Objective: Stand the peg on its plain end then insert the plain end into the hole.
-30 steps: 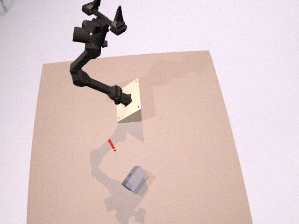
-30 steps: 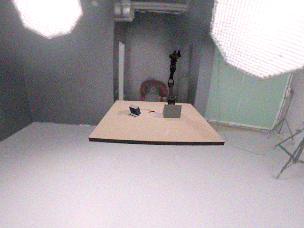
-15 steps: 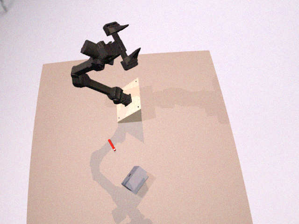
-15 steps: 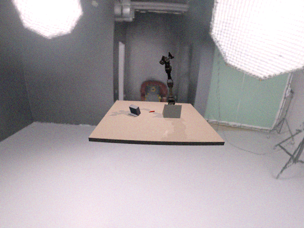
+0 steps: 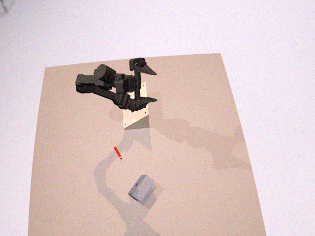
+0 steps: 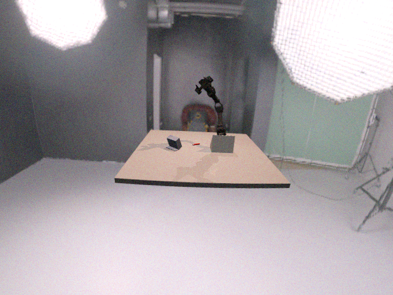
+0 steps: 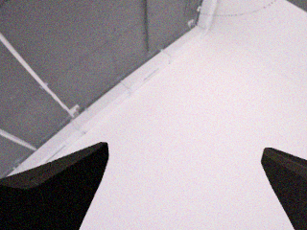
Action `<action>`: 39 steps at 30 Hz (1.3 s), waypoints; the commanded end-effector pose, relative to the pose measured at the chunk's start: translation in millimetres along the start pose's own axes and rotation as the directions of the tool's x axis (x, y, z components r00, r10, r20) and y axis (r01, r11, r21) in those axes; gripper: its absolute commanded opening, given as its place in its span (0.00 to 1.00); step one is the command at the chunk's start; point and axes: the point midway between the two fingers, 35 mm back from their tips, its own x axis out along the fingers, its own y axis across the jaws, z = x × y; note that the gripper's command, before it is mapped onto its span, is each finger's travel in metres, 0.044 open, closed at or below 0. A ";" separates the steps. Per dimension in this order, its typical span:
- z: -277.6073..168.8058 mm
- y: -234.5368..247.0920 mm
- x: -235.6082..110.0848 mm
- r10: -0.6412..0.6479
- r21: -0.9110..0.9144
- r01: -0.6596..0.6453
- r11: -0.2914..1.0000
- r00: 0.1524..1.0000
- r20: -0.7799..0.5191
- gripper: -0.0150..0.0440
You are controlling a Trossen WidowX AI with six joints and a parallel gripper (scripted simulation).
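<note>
From the outside camera, the table (image 6: 202,177) is stretching away with its dark front edge nearest us. Further back the grey block (image 6: 221,144) of the arm's mount is sitting on the right, the little red peg (image 6: 196,144) is lying flat beside it, and the sloped panel (image 6: 174,142) is standing off to the left. Behind the block the arm (image 6: 218,110) is rising tall, bending at the elbow and carrying the gripper (image 6: 202,85) high above the table, well apart from the peg.

The overhead camera is giving the detail that side view is missing: the arm (image 5: 101,86) is folding back on itself over the pale base plate (image 5: 132,119), and the gripper (image 5: 150,85) is showing its jaws spread wide, holding nothing. The peg (image 5: 117,153) is lying on the table between plate and panel, white band at the end nearer the panel (image 5: 142,189), whose sloped grey face is turning toward the arm. I cannot make out the hole from here.

The wrist camera is looking past two dark fingertips, far apart at the frame's edges, seeing only pale floor and grey wall; no peg or table.
</note>
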 end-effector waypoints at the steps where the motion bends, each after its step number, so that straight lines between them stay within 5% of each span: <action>1: -4.8 -37.4 2.6 -0.110 -0.039 0.109 0.993 0.994 -0.022 1.00; 18: -22.4 -209.8 -31.7 -0.591 -0.233 0.555 0.799 0.796 -0.130 1.00; 39: -67.1 -370.1 -156.5 -0.912 -0.562 0.724 0.401 0.254 -0.324 1.00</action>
